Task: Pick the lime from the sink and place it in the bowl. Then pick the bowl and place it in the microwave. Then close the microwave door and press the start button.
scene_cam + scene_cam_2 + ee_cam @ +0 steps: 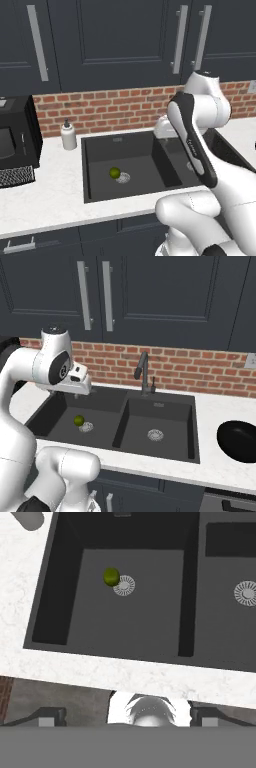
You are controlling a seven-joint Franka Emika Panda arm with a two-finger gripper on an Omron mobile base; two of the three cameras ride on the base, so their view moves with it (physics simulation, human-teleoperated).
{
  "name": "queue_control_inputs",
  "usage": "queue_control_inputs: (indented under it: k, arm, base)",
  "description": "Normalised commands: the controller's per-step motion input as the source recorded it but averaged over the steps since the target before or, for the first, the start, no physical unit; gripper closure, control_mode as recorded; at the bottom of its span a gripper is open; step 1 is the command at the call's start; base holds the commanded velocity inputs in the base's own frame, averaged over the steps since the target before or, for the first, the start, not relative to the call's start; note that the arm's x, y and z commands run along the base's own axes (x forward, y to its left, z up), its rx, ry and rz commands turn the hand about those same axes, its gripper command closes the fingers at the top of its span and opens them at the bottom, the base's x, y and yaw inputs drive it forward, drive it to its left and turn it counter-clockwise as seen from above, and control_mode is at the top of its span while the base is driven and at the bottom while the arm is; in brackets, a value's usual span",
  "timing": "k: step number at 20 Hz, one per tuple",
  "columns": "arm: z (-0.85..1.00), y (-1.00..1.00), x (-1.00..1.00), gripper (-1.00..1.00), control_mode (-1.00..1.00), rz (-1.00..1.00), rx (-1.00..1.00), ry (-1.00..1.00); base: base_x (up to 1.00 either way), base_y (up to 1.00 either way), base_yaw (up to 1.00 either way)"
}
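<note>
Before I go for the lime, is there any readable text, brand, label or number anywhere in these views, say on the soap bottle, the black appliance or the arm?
No readable text.
Soap bottle: plain, no label visible.
Black appliance: no legible markings.
Arm link: a faint mark, too small to read.
Sink, bowl, lime: unmarked.

The sink (165,406) looks matt dark grey, the strainers (155,434) metal, the worktop (47,192) smooth pale stone, the bowl (239,441) glossy black.
</note>
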Motion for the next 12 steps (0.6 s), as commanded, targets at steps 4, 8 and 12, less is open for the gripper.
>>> queue_control_inputs:
  k: [4,8,12]
  arm:
    - [-0.43,0.24,-0.02,-1.0,-1.0,0.0,0.11,0.0]
    - [-0.43,0.34,0.08,-1.0,-1.0,0.0,0.06,0.0]
    - [-0.27,0.39,0.24,-1.0,-1.0,0.0,0.0,0.01]
  base:
    - [0.0,0.0,0.0]
    - [0.0,0.0,0.0]
    - [0.0,0.0,0.0]
